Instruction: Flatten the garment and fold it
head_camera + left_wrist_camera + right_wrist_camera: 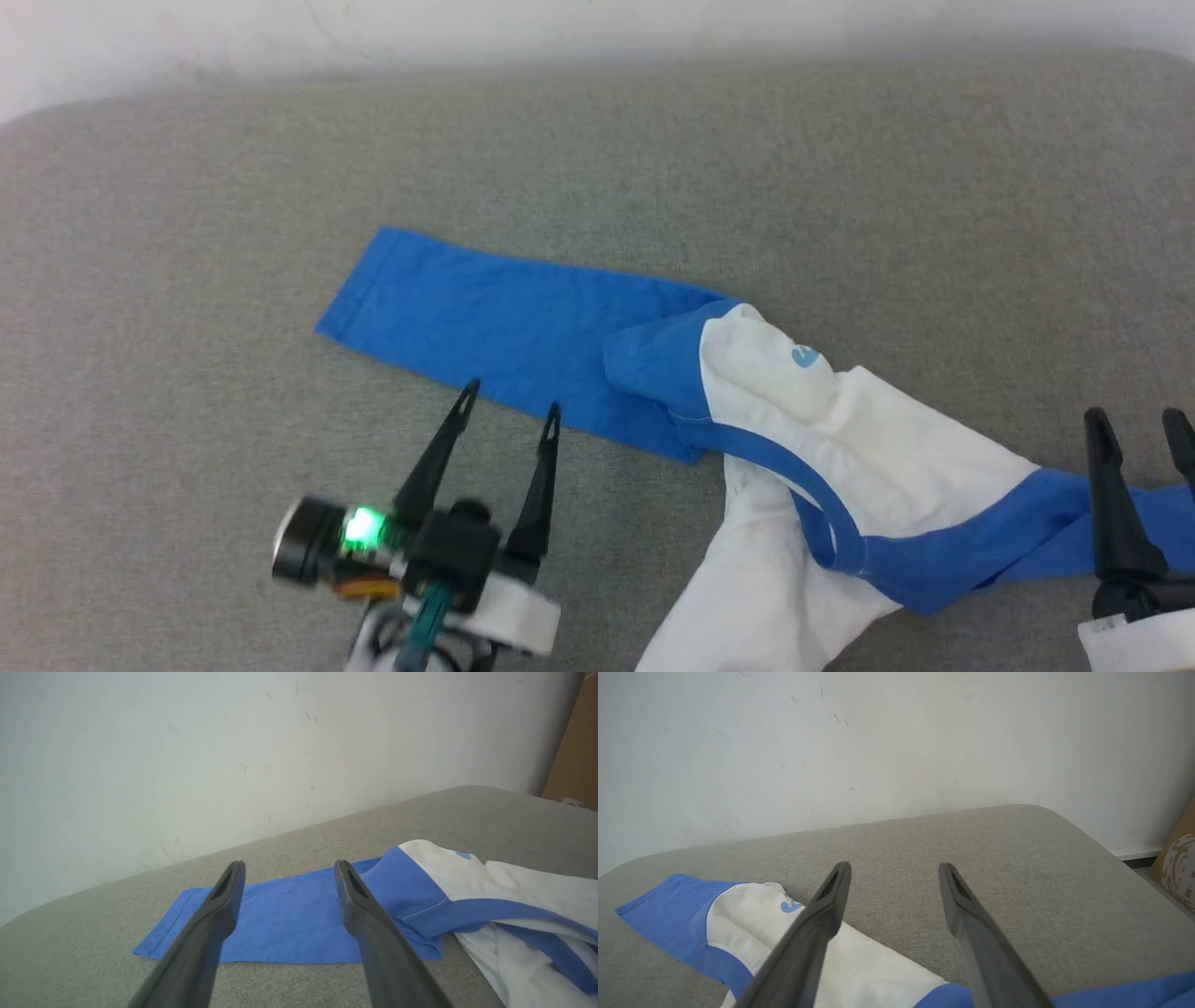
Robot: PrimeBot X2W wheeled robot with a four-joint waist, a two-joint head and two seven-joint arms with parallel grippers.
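Garment (840, 439) on the padded surface (653, 159), left gripper (510, 399) before its left sleeve (504, 317), right gripper (1137, 417) at its right.

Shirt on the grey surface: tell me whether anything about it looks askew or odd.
Yes. The shirt is not flat: its white body is bunched and twisted across the blue collar band in the middle. One blue sleeve lies smooth on the grey surface, toward the robot's left.

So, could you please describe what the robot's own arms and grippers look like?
The left gripper has two long, black, tapering fingers with slotted tips on a black block, a white housing behind, a green light on a round barrel and a teal cable. The right gripper has matching fingers.
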